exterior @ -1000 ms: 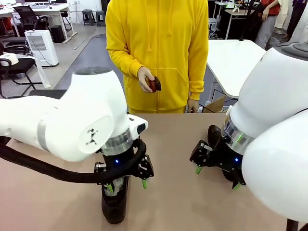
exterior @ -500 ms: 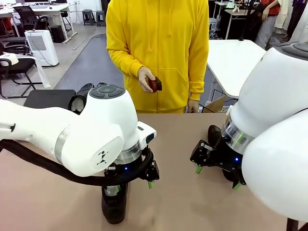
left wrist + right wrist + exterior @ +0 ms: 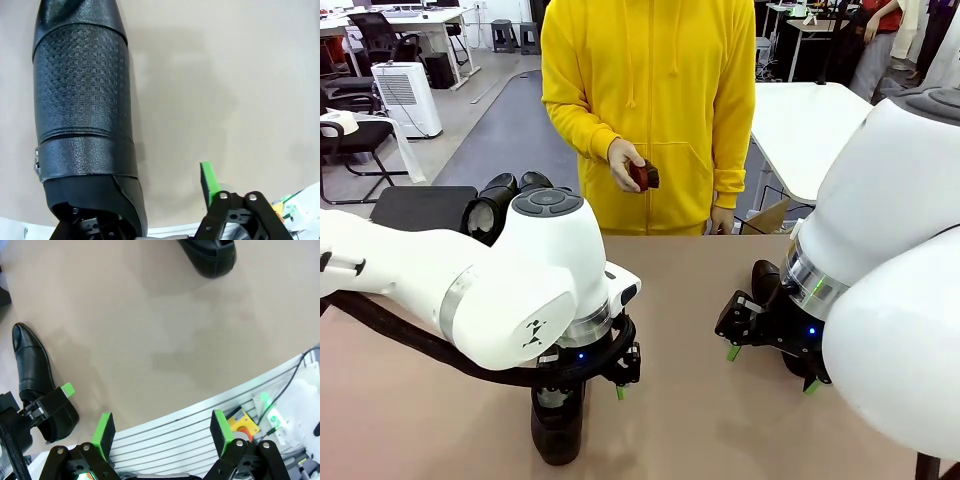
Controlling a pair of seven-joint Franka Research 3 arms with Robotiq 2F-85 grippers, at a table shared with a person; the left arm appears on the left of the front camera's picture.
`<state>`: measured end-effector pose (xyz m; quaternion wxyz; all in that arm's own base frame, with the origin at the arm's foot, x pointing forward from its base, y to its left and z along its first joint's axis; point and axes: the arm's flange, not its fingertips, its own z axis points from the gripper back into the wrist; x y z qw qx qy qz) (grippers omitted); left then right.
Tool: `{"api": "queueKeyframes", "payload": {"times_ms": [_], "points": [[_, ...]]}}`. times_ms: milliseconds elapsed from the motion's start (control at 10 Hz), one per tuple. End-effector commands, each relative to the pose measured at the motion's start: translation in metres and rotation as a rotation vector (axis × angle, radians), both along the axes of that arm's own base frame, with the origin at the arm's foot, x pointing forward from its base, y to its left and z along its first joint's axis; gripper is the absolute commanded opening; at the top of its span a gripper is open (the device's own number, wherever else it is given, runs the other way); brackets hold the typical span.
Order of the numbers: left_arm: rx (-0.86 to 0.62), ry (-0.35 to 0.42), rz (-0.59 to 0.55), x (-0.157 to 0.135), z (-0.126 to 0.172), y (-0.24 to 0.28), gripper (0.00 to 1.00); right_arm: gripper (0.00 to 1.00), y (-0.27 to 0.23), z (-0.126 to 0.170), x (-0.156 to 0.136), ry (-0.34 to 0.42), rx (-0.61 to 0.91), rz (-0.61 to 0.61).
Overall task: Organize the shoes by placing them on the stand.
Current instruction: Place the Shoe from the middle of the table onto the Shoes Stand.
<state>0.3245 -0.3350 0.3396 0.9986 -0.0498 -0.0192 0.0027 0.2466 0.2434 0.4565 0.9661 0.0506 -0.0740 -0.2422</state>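
Two shoes (image 3: 505, 195) are spotted at far left, side by side at the right end of the black stand (image 3: 415, 205), past the far edge of the table (image 3: 690, 290). Next along, the left gripper (image 3: 586, 393) is seen down low at the heel end of the near shoe (image 3: 557, 435). That shoe lies on the tan tabletop close to the robot's side, toe turned away from the camera. One finger is lost behind the shoe. The other green pad (image 3: 209, 181) is caught in the left wrist view just beside the shoe's flank, with a strip of bare table showing between them, so the jaws are partly apart and nothing is clamped.

Over to the middle: a person (image 3: 650, 90) in a yellow hoodie is placed at the far side, and a reddish-brown brush (image 3: 642, 177) is held in one hand at waist height. Further right, the far shoe (image 3: 765, 280) is glimpsed on the table, half hidden behind the right arm's wrist. Last, the right gripper (image 3: 161, 429) is held well above the table, jaws spread wide and green pads well apart. Nothing is gripped, and bare tabletop is seen between them.
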Motion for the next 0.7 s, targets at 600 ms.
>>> {"api": "queueKeyframes", "payload": {"times_ms": [600], "points": [[0.070,-0.009,0.047,0.003,0.000,0.010,0.00,1.00,-0.001,-0.001,0.005,-0.008,-0.002,0.012]]}}
